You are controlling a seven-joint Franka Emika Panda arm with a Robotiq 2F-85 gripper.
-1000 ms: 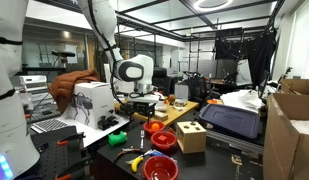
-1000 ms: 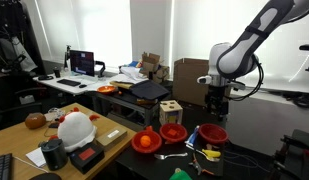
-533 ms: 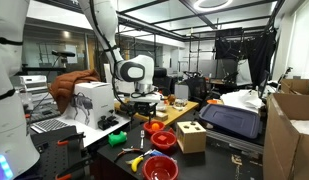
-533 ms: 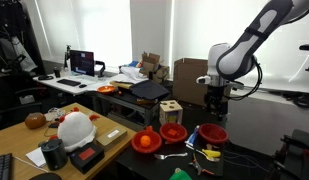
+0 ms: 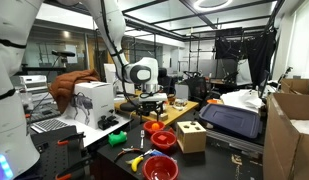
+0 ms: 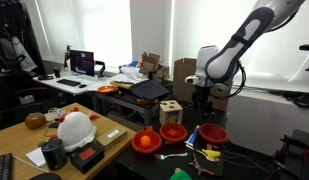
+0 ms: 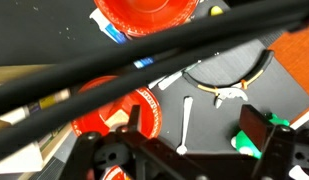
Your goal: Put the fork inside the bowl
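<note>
A white fork [image 7: 184, 125] lies flat on the dark table; it also shows in an exterior view [image 6: 171, 156]. Red bowls stand around it: one [image 7: 144, 12] at the top of the wrist view, another [image 7: 106, 105] left of the fork. In both exterior views I see red bowls [image 5: 162, 140] [image 6: 212, 133] [image 6: 173, 132] and an orange ball in one of them [image 6: 146, 141]. My gripper [image 7: 194, 125] is open and empty, high above the table [image 5: 149, 103] [image 6: 202, 105], with the fork between its fingers in the wrist view.
A wooden box with holes [image 5: 191, 135] [image 6: 171, 110] stands by the bowls. Yellow-handled pliers [image 7: 229, 85] and a green object [image 7: 249, 145] lie right of the fork. A black cable [image 7: 144, 55] crosses the wrist view. Clutter and cardboard boxes [image 5: 289, 125] surround the table.
The arm has swung sideways above the table, with the gripper moving toward the wooden box and bowls. The fork and bowls have not moved.
</note>
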